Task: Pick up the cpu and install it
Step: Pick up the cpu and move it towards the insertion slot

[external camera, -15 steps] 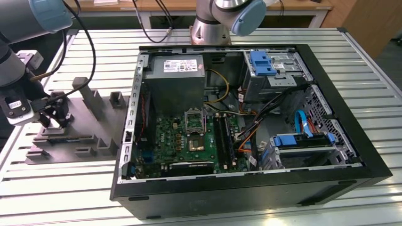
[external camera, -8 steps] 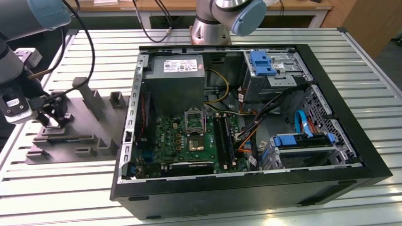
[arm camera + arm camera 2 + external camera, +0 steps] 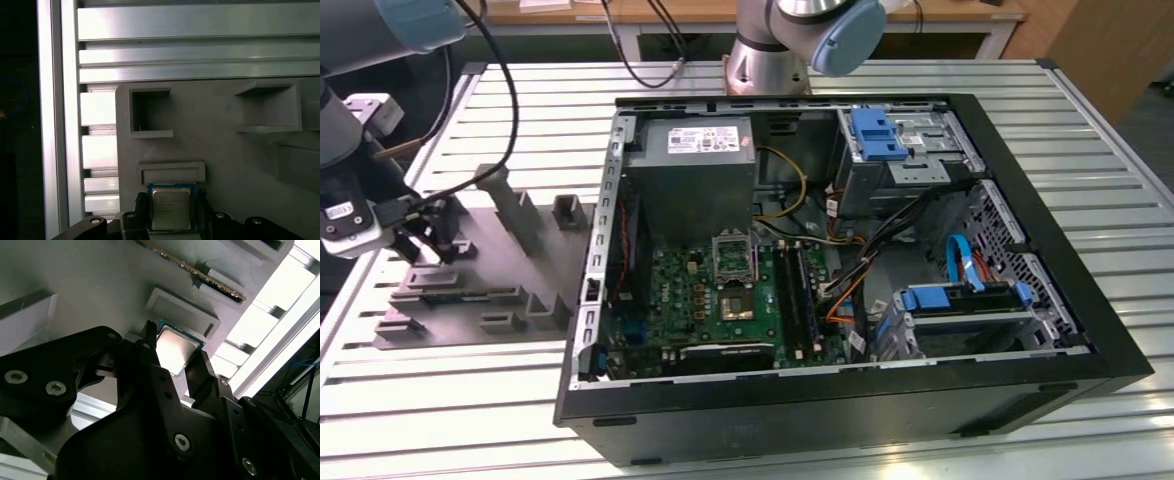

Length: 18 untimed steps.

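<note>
Exterior view, from its left: the gripper (image 3: 430, 250) hung low over a grey tray (image 3: 500, 275), which rested on the slatted metal surface (image 3: 454, 400). Several upright posts and pockets were noted on the tray.

In both wrist views the cpu (image 3: 175, 350) (image 3: 171, 206) sat between the two black fingers (image 3: 201, 371), silver top facing up, with a blue edge showing round it. The fingers were clenched against two opposite edges of the cpu, grasping it. The cpu was over the tray, just beside a shallow rectangular pocket (image 3: 172, 172). Whether it rested on the tray or was raised off it could not be determined.

Toward the exterior view's right, an open black computer case (image 3: 1107, 335) lay on its side on the same surface, well apart from the gripper. Inside, a grey power supply (image 3: 694, 170) occupied the far corner. Nearer the camera lay the green motherboard (image 3: 700, 295), carrying a socket (image 3: 734, 258) with a metal rim. Blue drive brackets (image 3: 878, 135) and bundled cables (image 3: 907, 230) were noted at the case's right side.
</note>
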{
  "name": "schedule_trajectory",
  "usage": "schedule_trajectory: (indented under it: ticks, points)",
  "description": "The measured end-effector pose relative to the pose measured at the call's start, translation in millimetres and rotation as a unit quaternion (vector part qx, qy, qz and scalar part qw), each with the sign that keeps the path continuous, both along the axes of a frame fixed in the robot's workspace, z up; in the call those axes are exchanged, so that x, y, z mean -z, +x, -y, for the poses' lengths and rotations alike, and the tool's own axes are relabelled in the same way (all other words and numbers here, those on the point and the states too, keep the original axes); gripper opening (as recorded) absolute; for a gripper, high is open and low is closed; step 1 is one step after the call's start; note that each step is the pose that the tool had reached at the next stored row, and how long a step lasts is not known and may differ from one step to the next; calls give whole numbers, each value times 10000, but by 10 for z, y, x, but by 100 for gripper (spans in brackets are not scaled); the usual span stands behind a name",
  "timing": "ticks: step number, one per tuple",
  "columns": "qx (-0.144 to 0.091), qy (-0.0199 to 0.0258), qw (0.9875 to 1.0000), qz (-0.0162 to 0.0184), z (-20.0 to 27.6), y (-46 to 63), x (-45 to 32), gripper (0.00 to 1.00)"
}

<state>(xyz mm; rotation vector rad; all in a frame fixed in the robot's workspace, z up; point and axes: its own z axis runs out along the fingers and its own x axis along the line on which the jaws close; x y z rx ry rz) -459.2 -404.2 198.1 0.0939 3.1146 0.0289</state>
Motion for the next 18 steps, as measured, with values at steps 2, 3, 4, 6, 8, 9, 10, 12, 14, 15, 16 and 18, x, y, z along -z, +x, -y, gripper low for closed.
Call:
schedule_trajectory:
  ticks: [2,3,4,6,8,9,10,12,14,15,16,18]
  points:
    - [0,0,10000,-1,0,0,-32,47]
    - [0,0,10000,0,0,0,-44,47]
    - [0,0,10000,0,0,0,-58,47]
    - [0,0,10000,0,0,0,-80,47]
    - [0,1,10000,1,0,0,-83,47]
    - [0,1,10000,1,0,0,-84,47]
    - [0,0,10000,0,0,0,-92,47]
    - [0,-2,10000,0,0,0,-100,47]
    - [0,-3,10000,-1,0,0,-105,47]
    - [0,-3,10000,-1,0,0,-109,47]
    - [0,-3,10000,-1,0,0,-113,47]
    - [0,-2,10000,-1,0,0,-122,47]
